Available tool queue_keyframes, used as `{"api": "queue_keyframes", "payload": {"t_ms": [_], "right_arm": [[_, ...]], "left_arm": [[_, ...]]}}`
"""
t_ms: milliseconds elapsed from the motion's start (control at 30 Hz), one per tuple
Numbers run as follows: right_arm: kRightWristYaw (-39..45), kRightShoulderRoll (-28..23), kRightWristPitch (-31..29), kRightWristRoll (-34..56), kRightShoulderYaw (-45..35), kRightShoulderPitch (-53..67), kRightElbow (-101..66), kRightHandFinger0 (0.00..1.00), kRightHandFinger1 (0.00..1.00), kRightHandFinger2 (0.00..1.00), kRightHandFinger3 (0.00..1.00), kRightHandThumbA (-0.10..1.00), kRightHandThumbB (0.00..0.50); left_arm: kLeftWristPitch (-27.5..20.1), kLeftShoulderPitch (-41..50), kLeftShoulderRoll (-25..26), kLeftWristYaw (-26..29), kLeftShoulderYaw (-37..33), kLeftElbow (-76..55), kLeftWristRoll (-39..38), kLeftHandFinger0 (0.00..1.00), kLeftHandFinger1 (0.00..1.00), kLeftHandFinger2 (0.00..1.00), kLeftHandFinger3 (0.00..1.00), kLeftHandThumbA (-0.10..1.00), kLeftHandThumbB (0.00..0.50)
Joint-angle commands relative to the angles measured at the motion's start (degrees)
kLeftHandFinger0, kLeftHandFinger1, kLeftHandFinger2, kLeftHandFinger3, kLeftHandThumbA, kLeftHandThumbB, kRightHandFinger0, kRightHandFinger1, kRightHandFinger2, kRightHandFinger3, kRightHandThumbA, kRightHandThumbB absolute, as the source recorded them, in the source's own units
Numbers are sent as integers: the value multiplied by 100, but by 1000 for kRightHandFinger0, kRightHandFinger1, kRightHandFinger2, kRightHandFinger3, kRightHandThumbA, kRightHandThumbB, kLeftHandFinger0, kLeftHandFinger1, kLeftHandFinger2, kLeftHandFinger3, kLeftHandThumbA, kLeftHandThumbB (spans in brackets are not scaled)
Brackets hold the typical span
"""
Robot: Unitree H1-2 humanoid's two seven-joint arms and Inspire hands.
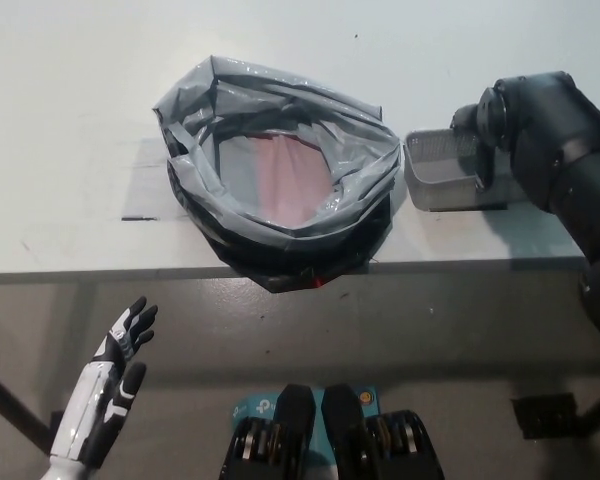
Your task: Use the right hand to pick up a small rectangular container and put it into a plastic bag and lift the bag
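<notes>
1. A pale white flat tabletop [70, 120] fills the far part of the scene, its near edge running left to right.
2. A short dark line mark [138, 217] lies on it at the left, near that edge.
3. A grey floor [380, 320] shows nearer.

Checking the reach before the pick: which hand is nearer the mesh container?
Right. The right hand is over the mesh container; the left hand hangs below the table edge.
</notes>
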Motion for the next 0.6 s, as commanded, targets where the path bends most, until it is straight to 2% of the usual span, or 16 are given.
{"api": "queue_keyframes", "payload": {"t_ms": [0,33,67,100,133,167,200,233,267,300,333,400,467,500,567], "right_arm": [[-1538,6,-563,-89,-34,420,-50,757,774,793,847,-98,217],[-1795,-30,-661,-107,-36,458,-74,535,580,633,852,-100,204],[-1955,-55,-727,-97,-57,474,-79,445,504,560,834,-100,196],[-1987,-58,-740,-93,-61,475,-76,445,504,560,834,-100,196],[-2071,-73,-793,-81,-70,471,-62,569,634,668,824,-100,189],[-2262,-123,-899,-72,-87,494,-70,458,530,566,668,-100,196],[-2440,-175,-986,-84,-85,514,-73,257,371,445,505,-100,192],[-2495,-188,-1009,-87,-86,520,-70,236,359,434,489,-100,191],[-2581,-207,-1046,-72,-104,532,-63,169,323,415,460,-100,184],[-2631,-232,-1078,-53,-124,540,-60,146,333,441,469,-100,187],[-2640,-242,-1100,-46,-130,530,-55,174,386,507,554,-100,183],[-2674,-277,-1176,8,-180,503,-33,89,386,568,658,-100,185],[-2741,-300,-1215,31,-211,503,-28,48,417,677,765,-100,180],[-2828,-340,-1282,79,-273,507,-39,13,427,741,783,-100,184],[-2937,-382,-1380,147,-367,514,-47,1,439,782,795,-100,189]], "left_arm": [[-130,-115,90,-81,-3,-183,-59,1000,1000,1000,1000,926,348],[-135,-131,98,-88,-1,-172,-68,1000,1000,1000,1000,925,345],[-131,-147,102,-93,1,-163,-80,1000,1000,1000,1000,925,343],[-130,-150,103,-94,1,-161,-83,1000,1000,1000,1000,925,343],[-118,-161,113,-93,5,-169,-68,1000,1000,1000,1000,928,338],[-123,-168,128,-109,3,-169,-82,1000,1000,1000,1000,923,329],[-121,-178,125,-110,-3,-165,-75,1000,1000,1000,1000,920,327],[-121,-182,122,-108,-4,-162,-71,1000,1000,1000,1000,918,327],[-117,-185,119,-104,-4,-159,-61,1000,1000,1000,1000,918,326],[-114,-186,118,-98,-3,-150,-50,1000,1000,1000,1000,918,327],[-101,-194,118,-94,2,-154,-48,1000,1000,1000,1000,919,329],[-87,-216,121,-80,9,-156,-15,1000,1000,1000,1000,927,328],[-81,-225,125,-75,10,-152,5,1000,1000,1000,1000,926,322],[-64,-221,132,-93,5,-160,-21,1000,1000,1000,1000,923,319],[-48,-215,132,-109,-1,-164,-63,1000,1000,1000,1000,915,327]]}}
